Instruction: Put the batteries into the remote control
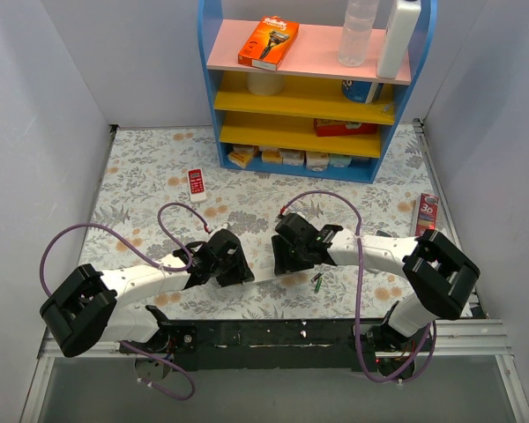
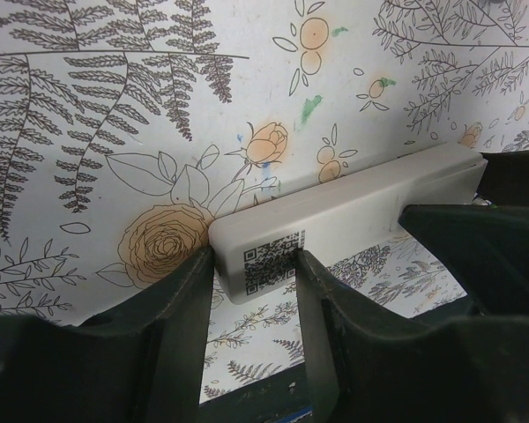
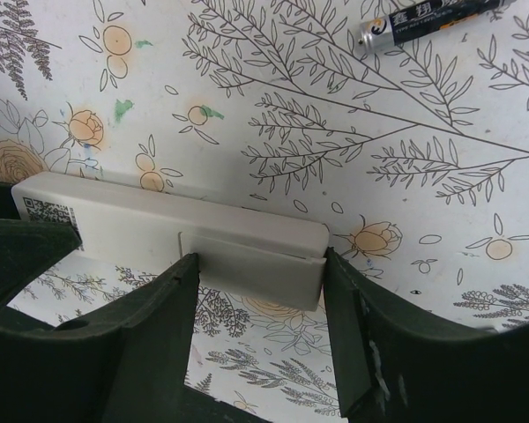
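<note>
The white remote control [image 2: 361,207] lies back up on the flowered table, with a QR code at one end. My left gripper [image 2: 253,257] is closed on the remote. One fingertip sits at that end of the remote and the other rests over the code. My right gripper [image 3: 257,261] is closed on the remote and straddles the battery cover [image 3: 251,264] at the remote's other end; the cover looks slightly shifted. In the top view the left gripper [image 1: 238,264] and right gripper [image 1: 280,256] face each other and hide the remote. One dark battery [image 3: 423,19] lies just right of the right gripper. Another small battery lies beside it.
A short red-and-white remote [image 1: 196,182] lies at the back left. A blue shelf unit [image 1: 309,88] with boxes and bottles stands at the back. A red package [image 1: 428,214] lies at the right edge. White walls close in both sides.
</note>
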